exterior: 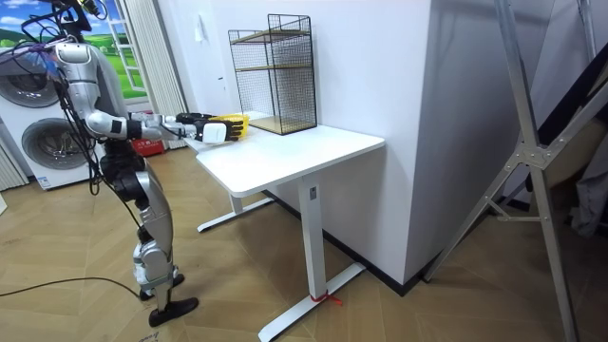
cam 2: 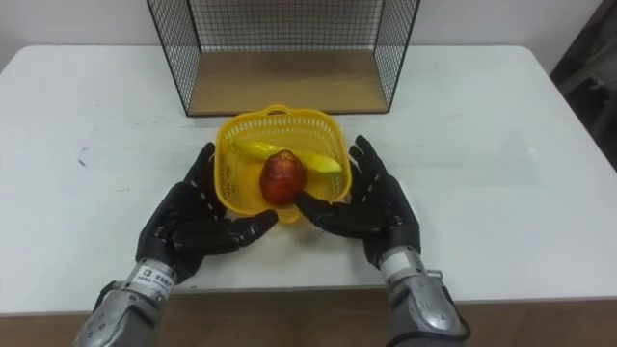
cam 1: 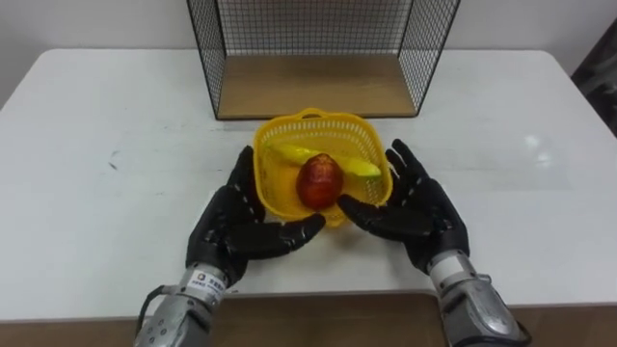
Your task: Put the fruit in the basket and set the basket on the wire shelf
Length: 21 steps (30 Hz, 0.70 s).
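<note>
A small yellow basket (cam 1: 289, 123) with holes in its sides is seen on the white table (cam 1: 116, 116), just in front of the wire shelf (cam 1: 313, 85). A round red fruit (cam 1: 319, 181) and a long yellow fruit (cam 1: 362, 170) are laid inside it. The basket is between the left hand (cam 1: 236, 222) and the right hand (cam 1: 419, 207), with fingers straight and spread.

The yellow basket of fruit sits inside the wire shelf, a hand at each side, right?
Not inside: the left eye view shows the yellow basket over the white table, in front of the wire shelf. The fruit, left hand and right hand flanking it are right.
</note>
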{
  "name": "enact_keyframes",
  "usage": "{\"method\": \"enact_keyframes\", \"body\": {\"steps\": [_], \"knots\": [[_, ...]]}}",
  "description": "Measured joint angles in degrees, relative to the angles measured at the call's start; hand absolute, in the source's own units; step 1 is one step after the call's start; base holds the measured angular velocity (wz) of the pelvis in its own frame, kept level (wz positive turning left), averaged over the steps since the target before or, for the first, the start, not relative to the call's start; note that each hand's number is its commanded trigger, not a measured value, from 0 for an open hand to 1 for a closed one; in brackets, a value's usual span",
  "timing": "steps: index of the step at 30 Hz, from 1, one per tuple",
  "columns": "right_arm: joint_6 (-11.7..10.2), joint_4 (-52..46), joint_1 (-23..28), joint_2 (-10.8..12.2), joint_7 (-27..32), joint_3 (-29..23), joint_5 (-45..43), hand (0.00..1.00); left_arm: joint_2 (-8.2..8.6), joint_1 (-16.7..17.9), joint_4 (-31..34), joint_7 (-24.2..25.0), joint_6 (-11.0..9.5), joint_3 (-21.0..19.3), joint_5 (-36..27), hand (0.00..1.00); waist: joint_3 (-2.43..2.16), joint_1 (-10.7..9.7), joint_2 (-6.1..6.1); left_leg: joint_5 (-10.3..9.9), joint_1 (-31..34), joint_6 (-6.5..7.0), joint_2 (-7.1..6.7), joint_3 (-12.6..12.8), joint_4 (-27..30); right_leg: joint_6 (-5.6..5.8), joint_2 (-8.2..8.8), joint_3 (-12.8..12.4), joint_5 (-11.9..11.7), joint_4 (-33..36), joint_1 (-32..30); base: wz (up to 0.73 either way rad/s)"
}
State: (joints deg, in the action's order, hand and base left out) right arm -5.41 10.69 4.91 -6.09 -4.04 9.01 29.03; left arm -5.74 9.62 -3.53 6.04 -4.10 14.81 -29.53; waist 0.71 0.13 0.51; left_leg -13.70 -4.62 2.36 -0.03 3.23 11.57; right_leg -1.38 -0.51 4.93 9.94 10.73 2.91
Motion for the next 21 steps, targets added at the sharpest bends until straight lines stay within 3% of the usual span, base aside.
{"method": "enact_keyframes", "body": {"steps": [8,21], "knots": [[0.1,0.0,-0.1,0.0,0.1,1.2,0.0,0.0,-0.34,0.0,0.0,0.8,0.0,1.3,0.4,0.0,0.41,-0.7,0.9,0.0,0.0,0.0,-0.01,0.0,0.0,0.0,0.06,0.3,0.0,0.1,0.0,0.0],[0.4,0.0,-0.3,0.0,0.1,1.8,-2.5,0.0,-1.13,0.0,0.0,0.8,0.0,1.3,0.4,0.0,0.29,-1.4,1.14,0.0,0.0,0.0,0.1,0.8,0.2,-0.08,-0.4,-0.1,-0.1,0.1,0.0,-0.01]]}}
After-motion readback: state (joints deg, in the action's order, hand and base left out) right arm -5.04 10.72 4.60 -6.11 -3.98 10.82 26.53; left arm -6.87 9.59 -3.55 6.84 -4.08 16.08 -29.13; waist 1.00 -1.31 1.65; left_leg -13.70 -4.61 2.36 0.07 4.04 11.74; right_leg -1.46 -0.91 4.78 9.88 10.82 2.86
